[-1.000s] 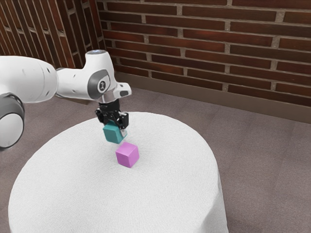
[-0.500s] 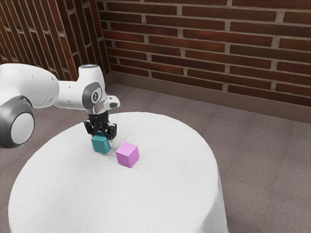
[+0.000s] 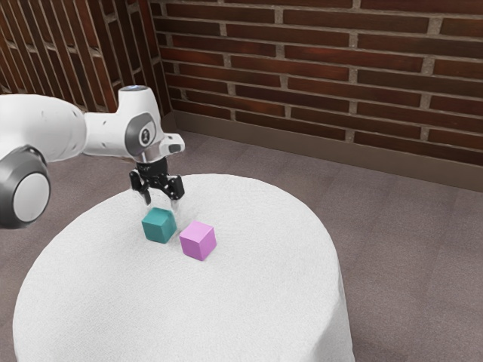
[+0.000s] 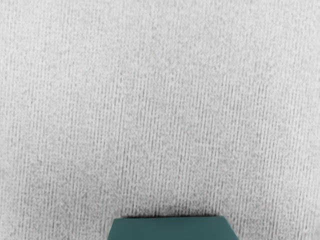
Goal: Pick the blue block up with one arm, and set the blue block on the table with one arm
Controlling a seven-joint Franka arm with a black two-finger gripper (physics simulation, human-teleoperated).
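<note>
Exterior view: gripper (image 3: pixel 161 202), black w/ two fingers, hangs over the bench (image 3: pixel 249 302), pointing down, a bit tilted. Fingers stand apart w/ a clear gap btwn them, approx. as wide as the cube below; nothing gripped. Teal cube (image 3: pixel 158 225), i.e. the task's blue block, sits on the bench directly under the gripper, just below the fingertips. It's upright, resting on one face, w/ a corner edge turned twd the camera. Pink-violet cube (image 3: pixel 198 240), approx. same size, is also on the bench, just beside the teal one twd the exterior view's right & slightly nearer the camera; small gap btwn them, no contact. Bench is round w/ a white cloth hanging over its edge. White Franka arm (image 3: pixel 106 134) w/ dk gray joint rings comes in from the exterior view's left. Bkgd: red-brown brick wall (image 3: pixel 324 68) w/ lt mortar & a plain brown baseboard (image 3: pixel 302 140) along its foot; grayish-brown floor (image 3: pixel 407 249) btwn wall & bench.

Wrist view: part of the teal cube (image 4: pixel 172 229) just under the hand, one edge straight & sharp, w/ a thin dk shadow line along it on the cloth. Bench cloth next to it is off-white w/ fine ribbed weave, a bit darker close to the cube.
</note>
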